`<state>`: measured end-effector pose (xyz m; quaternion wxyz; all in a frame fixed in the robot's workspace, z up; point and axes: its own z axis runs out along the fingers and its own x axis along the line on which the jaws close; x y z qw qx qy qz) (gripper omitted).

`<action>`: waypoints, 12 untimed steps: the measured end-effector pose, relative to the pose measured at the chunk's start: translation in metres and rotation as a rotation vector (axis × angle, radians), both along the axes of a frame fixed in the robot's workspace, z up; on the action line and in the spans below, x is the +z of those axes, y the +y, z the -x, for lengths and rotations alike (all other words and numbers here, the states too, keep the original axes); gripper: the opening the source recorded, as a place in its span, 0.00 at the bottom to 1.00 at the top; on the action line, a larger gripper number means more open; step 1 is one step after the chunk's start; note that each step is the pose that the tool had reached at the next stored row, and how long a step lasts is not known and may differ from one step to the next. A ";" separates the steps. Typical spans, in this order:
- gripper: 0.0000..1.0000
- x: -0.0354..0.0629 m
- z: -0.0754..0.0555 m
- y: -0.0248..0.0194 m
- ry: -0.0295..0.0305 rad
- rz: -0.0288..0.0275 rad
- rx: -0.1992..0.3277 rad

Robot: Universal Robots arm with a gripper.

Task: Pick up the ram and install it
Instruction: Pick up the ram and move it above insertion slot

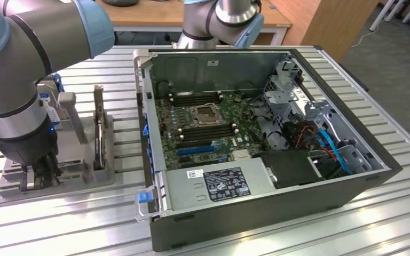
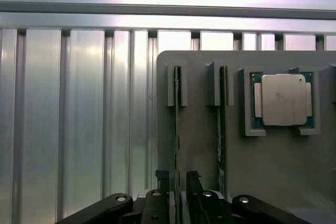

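Jaws down in grey holder (image 1: 91,180); open computer case (image 1: 262,208) toward exterior view's right.

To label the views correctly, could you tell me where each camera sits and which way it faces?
Exterior view: off the arm, raised, looking down on the open computer case and grey holder; the arm shows at the exterior view's left.
Wrist view: on the wrist, looking down past the fingers, shut on the ram in the holder.
Shared: the holder and the fingers.
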<state>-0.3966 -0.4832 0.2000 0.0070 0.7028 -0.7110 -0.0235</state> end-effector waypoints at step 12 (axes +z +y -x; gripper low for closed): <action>0.27 0.0001 0.000 0.0000 0.0000 0.0000 0.000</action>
